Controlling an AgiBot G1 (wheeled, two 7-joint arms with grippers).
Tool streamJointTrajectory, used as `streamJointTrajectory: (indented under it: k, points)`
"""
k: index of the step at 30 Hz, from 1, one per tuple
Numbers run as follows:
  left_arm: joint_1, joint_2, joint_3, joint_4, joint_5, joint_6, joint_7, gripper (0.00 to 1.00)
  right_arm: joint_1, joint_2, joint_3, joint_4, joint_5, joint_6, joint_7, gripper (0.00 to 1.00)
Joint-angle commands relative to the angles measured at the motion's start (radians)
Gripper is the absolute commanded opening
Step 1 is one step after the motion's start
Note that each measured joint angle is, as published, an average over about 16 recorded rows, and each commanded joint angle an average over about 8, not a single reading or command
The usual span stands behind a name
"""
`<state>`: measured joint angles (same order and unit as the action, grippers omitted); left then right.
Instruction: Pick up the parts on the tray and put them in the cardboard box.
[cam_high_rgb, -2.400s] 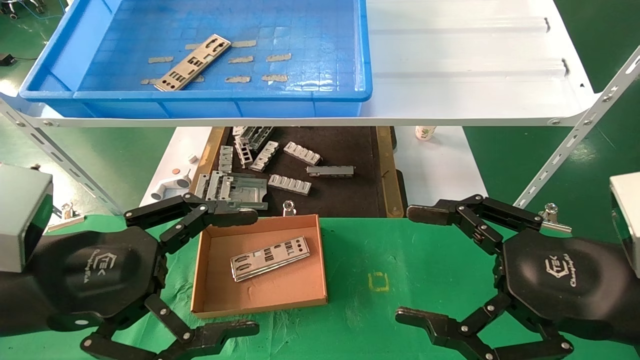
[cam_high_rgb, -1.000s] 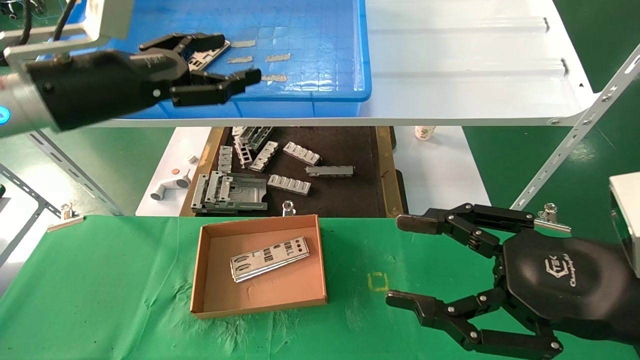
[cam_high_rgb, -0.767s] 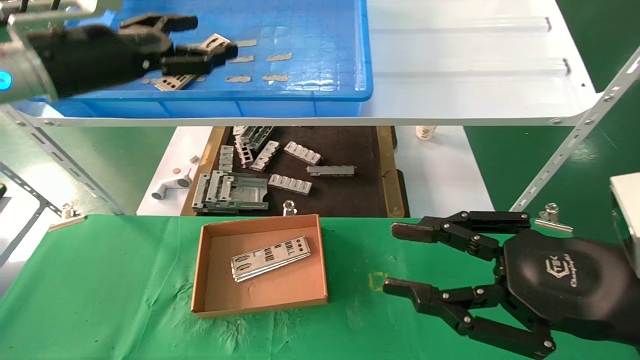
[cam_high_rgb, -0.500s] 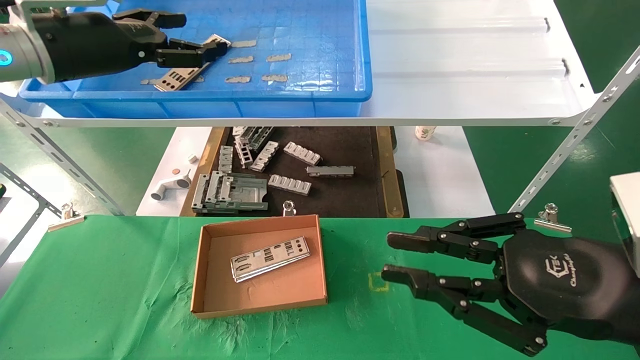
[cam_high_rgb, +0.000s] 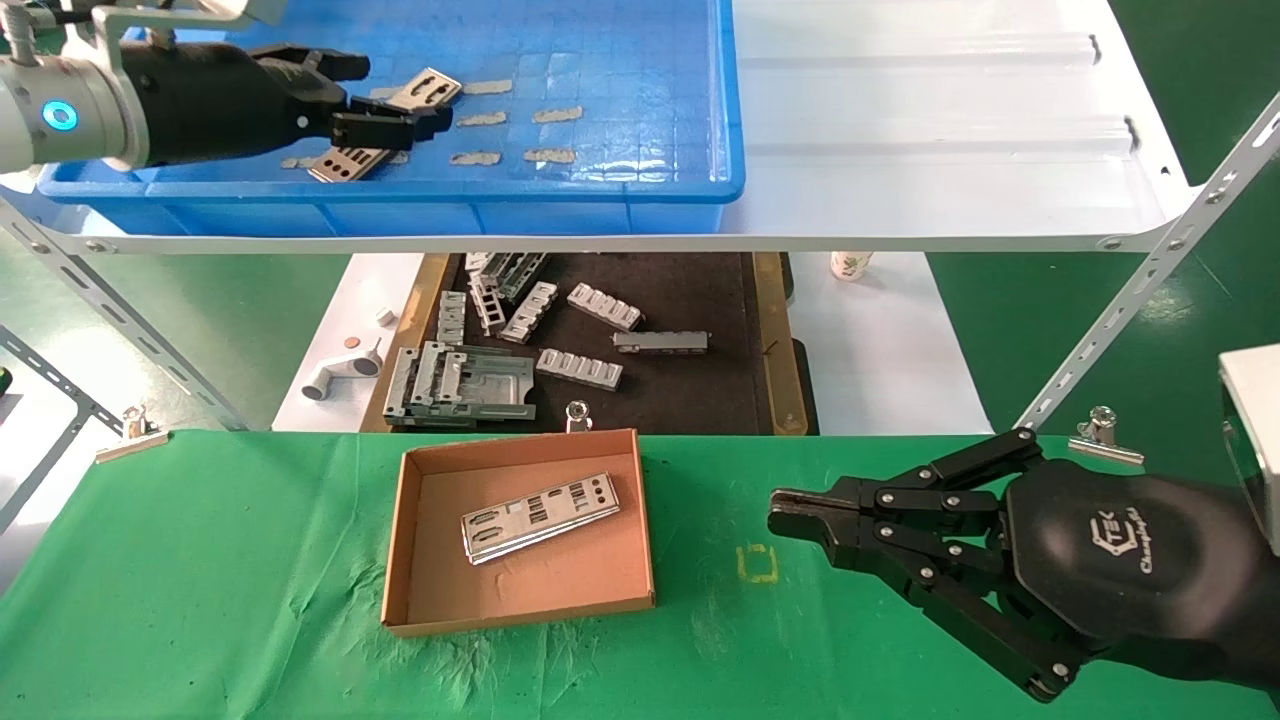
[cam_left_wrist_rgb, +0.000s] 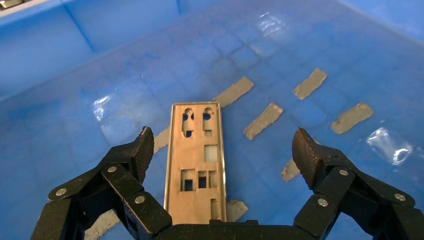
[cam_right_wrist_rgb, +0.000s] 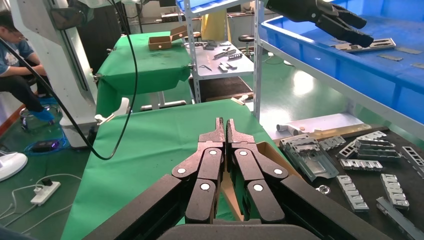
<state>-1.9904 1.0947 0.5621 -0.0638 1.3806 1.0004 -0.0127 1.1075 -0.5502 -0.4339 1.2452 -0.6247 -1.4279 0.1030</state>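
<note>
One slotted silver strip (cam_high_rgb: 385, 128) lies flat in the blue tray (cam_high_rgb: 640, 190), far left; more strips (cam_high_rgb: 540, 516) rest in the near cardboard box (cam_high_rgb: 420, 560).

A part (cam_high_rgb: 385, 125) is lying in the tray (cam_high_rgb: 640, 160) at eleven o'clock; the cardboard box (cam_high_rgb: 430, 590), holding more parts (cam_high_rgb: 540, 516), is sitting on the counter (cam_high_rgb: 200, 600) at six.

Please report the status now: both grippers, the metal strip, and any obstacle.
Left gripper open, fingers either side of the strip in the blue tray. Right gripper shut, empty, over the green cloth. Nothing in the way.
</note>
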Motion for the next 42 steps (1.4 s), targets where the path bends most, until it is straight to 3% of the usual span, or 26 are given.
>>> streamJointTrajectory:
  k: [1, 5, 24, 42]
  points:
    - [-0.003, 0.008, 0.004, 0.015, 0.006, -0.010, 0.005, 0.14, 0.000, 0.000, 0.000, 0.000, 0.000, 0.000, 0.000, 0.00]
    - [-0.003, 0.013, 0.002, 0.028, 0.004, -0.023, 0.017, 0.00, 0.000, 0.000, 0.000, 0.000, 0.000, 0.000, 0.000, 0.00]
    - [0.015, 0.043, -0.014, 0.058, -0.018, -0.148, 0.042, 0.00, 0.000, 0.000, 0.000, 0.000, 0.000, 0.000, 0.000, 0.00]
    - [0.019, 0.049, -0.018, 0.060, -0.024, -0.156, 0.048, 0.00, 0.000, 0.000, 0.000, 0.000, 0.000, 0.000, 0.000, 0.00]
